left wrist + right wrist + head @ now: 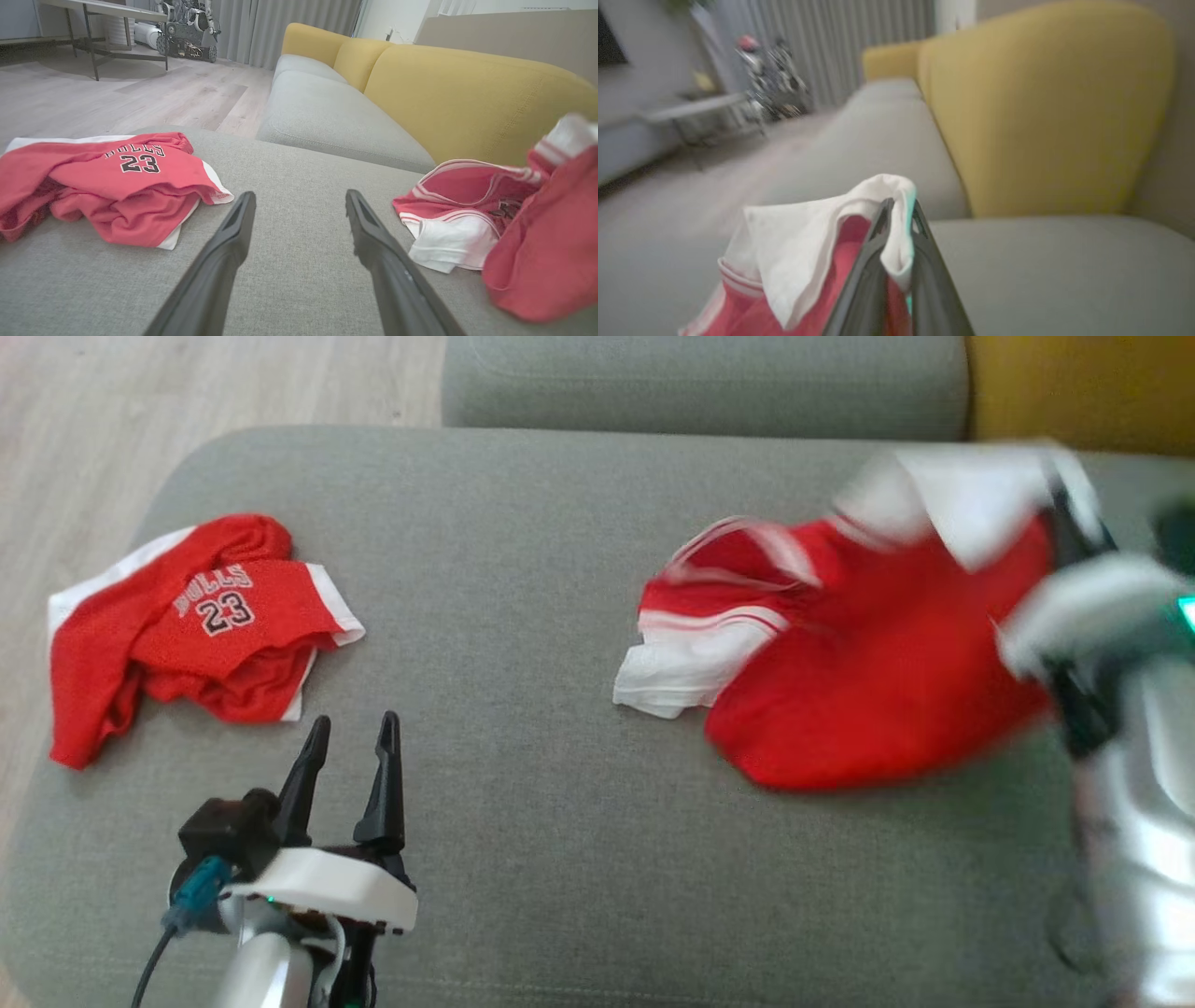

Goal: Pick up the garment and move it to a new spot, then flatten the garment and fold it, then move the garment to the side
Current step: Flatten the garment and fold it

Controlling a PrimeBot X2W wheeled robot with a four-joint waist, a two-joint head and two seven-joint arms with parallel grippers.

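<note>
Garment sat on the cushion's right side with its white edge clamped in the right gripper and raised, while the left gripper hovered, fingers apart, near-left by another jersey.

Blurry R hand + garment

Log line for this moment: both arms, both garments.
right jaws: shut on red garment, white edge, partly lifted | left jaws: open, above cushion | numbered jersey: crumpled, cushion's left
</note>
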